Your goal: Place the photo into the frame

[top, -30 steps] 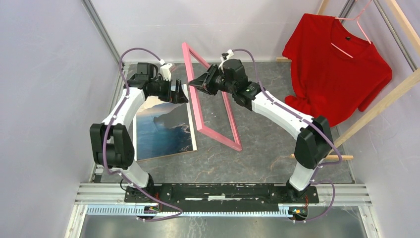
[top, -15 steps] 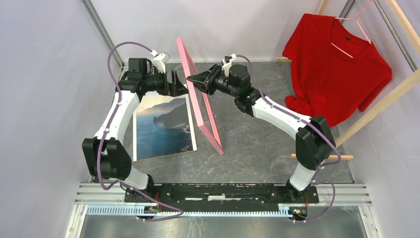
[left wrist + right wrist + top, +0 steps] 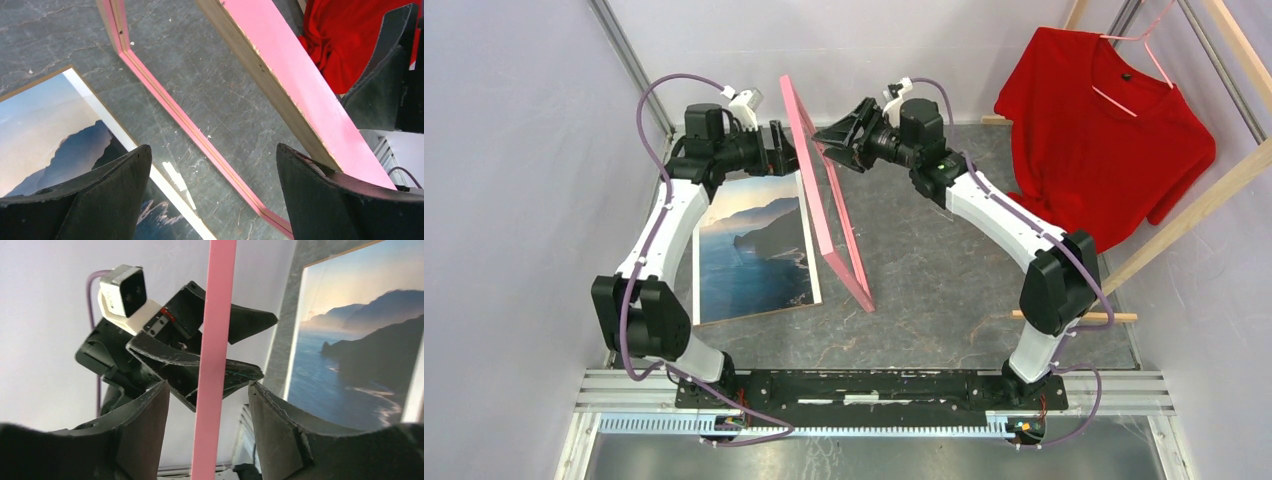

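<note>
The pink frame (image 3: 826, 215) stands on its long edge, nearly upright, in the middle of the table. The photo (image 3: 749, 250) of blue mountains and pale sky lies flat to its left. My left gripper (image 3: 784, 152) is open beside the frame's top rail on the photo side. In the left wrist view the gripper (image 3: 212, 146) is empty, with the frame (image 3: 300, 85) by its right finger and the photo (image 3: 45, 130) below. My right gripper (image 3: 826, 152) is open on the other side. In the right wrist view the top rail (image 3: 217, 340) passes between its fingers with gaps on both sides.
A red shirt (image 3: 1104, 130) hangs on a pink hanger from a wooden rack (image 3: 1194, 210) at the back right. Pale walls and a metal post (image 3: 629, 60) close in the back and left. The rack's foot (image 3: 1074, 317) lies near the right arm.
The frame has swung from leaning left to standing nearly upright on its edge. Both grippers have risen a little to its top rail, and the left arm has stretched out.
</note>
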`<state>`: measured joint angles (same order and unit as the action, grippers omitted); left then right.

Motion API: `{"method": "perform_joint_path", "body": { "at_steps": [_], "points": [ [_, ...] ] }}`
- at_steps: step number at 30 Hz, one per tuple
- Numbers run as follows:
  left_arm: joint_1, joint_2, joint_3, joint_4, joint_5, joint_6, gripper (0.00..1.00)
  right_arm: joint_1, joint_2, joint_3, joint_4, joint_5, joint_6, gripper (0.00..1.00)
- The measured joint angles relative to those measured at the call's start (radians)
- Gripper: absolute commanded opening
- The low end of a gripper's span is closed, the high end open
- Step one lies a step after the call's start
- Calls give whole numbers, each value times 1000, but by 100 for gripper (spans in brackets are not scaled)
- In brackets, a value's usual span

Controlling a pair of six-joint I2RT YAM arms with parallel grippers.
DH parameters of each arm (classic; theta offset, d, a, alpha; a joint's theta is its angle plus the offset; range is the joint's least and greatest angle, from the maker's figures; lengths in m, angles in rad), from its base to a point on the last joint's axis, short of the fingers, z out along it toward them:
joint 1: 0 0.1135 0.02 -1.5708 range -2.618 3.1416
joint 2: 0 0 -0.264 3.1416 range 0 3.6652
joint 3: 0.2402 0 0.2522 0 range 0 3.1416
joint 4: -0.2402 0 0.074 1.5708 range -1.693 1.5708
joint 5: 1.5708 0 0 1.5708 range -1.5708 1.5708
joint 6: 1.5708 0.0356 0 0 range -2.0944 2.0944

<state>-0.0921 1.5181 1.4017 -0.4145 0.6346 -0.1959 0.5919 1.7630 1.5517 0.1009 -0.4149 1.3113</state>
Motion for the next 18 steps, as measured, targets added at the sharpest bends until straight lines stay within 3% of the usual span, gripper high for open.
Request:
{"method": "perform_joint_path", "body": {
  "at_steps": [5, 18],
  "points": [
    [-43, 38, 49, 15, -23, -20, 100, -28, 6, 42, -113, -34, -124, 75],
    [-125, 154, 161, 27, -89, -22, 100, -65, 69, 257, -430, -98, -432, 74]
  ]
}}
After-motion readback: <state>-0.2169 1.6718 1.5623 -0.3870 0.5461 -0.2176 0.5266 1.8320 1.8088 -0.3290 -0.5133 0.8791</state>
